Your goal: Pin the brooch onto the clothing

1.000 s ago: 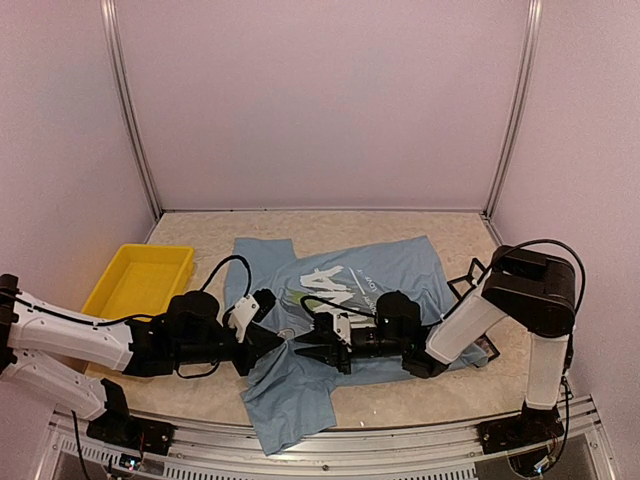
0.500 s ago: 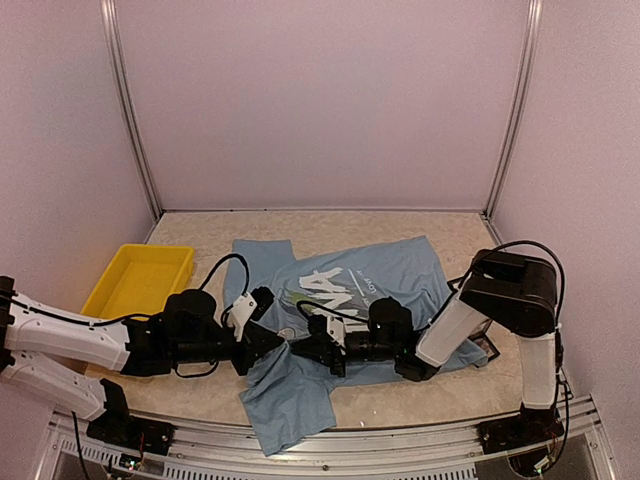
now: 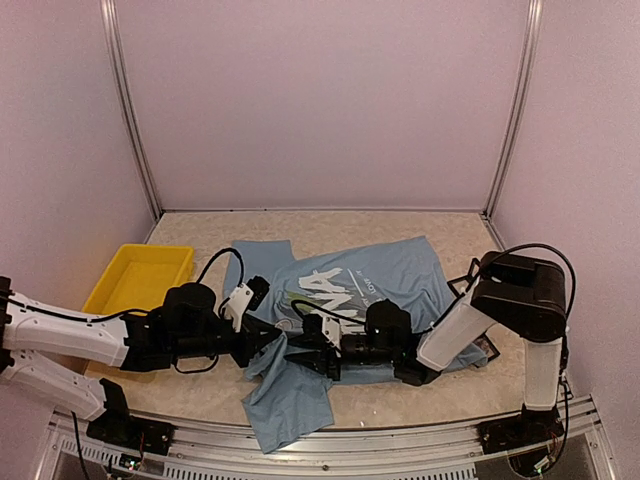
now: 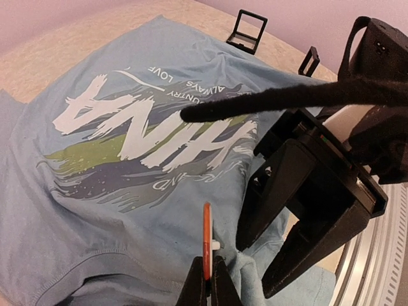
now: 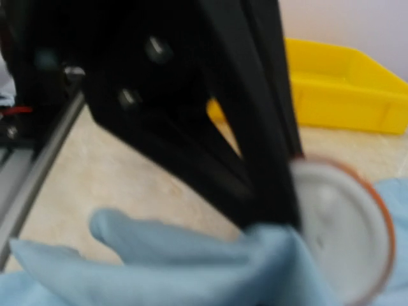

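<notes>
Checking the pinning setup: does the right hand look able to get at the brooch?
Probably yes: the right hand stands open just beside the brooch, whose upper edge sticks clear above the shut left hand.

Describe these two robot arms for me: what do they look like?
The left arm and right arm both have smooth white tubular links joined by chunky black joints. Each ends in two black, tapering, wedge-shaped fingers. A thin black cable loops loosely above each wrist.
</notes>
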### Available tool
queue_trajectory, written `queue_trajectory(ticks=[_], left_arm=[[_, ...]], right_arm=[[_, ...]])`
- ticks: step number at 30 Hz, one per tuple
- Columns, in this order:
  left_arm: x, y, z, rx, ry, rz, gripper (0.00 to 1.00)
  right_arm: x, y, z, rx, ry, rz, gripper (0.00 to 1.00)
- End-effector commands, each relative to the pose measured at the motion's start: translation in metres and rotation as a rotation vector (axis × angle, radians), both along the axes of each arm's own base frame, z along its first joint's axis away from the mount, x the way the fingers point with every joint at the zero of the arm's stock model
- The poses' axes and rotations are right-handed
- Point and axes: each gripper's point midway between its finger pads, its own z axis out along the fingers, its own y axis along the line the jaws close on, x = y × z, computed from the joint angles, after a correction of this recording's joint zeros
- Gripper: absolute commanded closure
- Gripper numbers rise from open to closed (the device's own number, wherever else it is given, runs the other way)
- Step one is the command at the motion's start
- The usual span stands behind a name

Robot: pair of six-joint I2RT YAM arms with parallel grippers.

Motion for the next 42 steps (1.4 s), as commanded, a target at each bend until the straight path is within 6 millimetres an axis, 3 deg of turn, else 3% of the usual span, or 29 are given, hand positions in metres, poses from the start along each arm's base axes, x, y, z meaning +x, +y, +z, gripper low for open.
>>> queue_trajectory(ticks=[1,5,12,18,27,31,32,37,42], left_arm=[[0.006,-0.005,0.012,-0.034,0.000,0.020,1.00],[0.006,-0.006,0.011,-0.032,0.007,0.018,1.00],[0.001,-0.008,0.017,-0.054,0.006,-0.013,1.00],[-0.004,-0.008,0.024,-0.074,-0.010,-0.037,1.00],[-0.013,-0.012,0.028,-0.090,-0.010,-0.094,1.00],[-0.013,-0.007,0.029,-0.082,-0.036,-0.087,1.00],[-0.014,-0.006,0.028,-0.075,-0.041,-0.087,1.00],[-0.012,0.001,0.020,-0.030,-0.059,-0.075,1.00],[-0.011,0.002,0.020,-0.019,-0.077,-0.067,1.00]], right_arm=[[0.003,0.006,0.019,0.037,0.003,-0.055,0.69],[0.022,0.015,0.017,0.021,0.039,-0.144,0.71],[0.031,0.021,-0.003,-0.060,0.091,-0.176,1.00],[0.031,0.020,-0.020,-0.096,0.145,-0.185,1.00],[0.039,0.020,-0.025,-0.114,0.197,-0.167,1.00],[0.023,0.016,-0.021,-0.107,0.191,-0.064,1.00],[0.019,0.014,-0.018,-0.103,0.179,-0.038,0.99],[0.001,-0.006,0.017,-0.093,0.138,0.142,0.67],[-0.014,-0.027,0.030,-0.167,0.210,0.333,0.57]])
